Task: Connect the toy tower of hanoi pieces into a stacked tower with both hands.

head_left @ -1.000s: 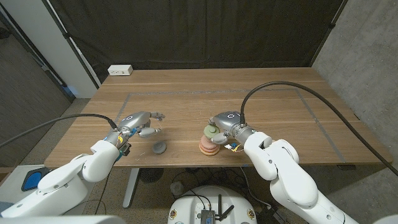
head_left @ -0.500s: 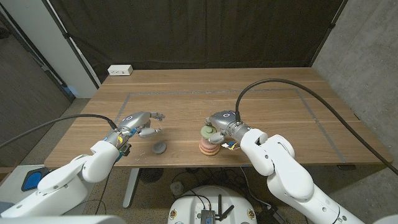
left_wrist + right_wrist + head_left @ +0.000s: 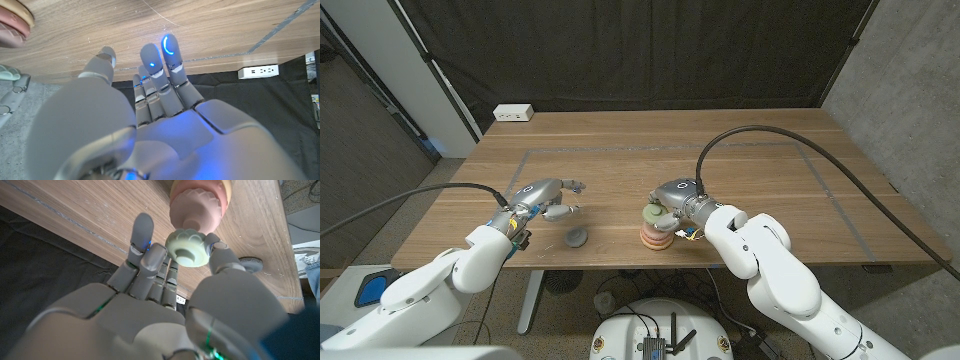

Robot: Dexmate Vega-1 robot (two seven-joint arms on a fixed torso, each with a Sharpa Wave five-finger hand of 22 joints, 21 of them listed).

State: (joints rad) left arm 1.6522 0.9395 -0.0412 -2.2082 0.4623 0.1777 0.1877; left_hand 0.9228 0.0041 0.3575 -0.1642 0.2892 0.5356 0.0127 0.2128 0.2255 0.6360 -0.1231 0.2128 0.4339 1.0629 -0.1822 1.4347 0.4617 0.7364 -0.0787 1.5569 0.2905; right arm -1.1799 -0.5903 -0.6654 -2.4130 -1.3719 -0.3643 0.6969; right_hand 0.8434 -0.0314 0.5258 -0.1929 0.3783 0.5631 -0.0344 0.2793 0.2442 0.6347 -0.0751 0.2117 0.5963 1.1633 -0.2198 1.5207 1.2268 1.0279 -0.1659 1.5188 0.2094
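Grey disc (image 3: 577, 237) lying loose on wooden table (image 3: 740, 160), lower centre-left of head view. Pink-and-orange stack (image 3: 655, 236) lower centre. Right hand (image 3: 678, 199) pinching pale green piece (image 3: 655, 212) just above stack. Left hand (image 3: 546, 198) beside grey disc, fingers apart, holding nothing. White power strip (image 3: 513, 113) at far edge, upper left.

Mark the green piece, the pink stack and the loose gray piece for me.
green piece (image 3: 187, 249), right wrist view, on its ridged round face.
pink stack (image 3: 654, 236), head view, on its side wall.
gray piece (image 3: 577, 237), head view, on its top.
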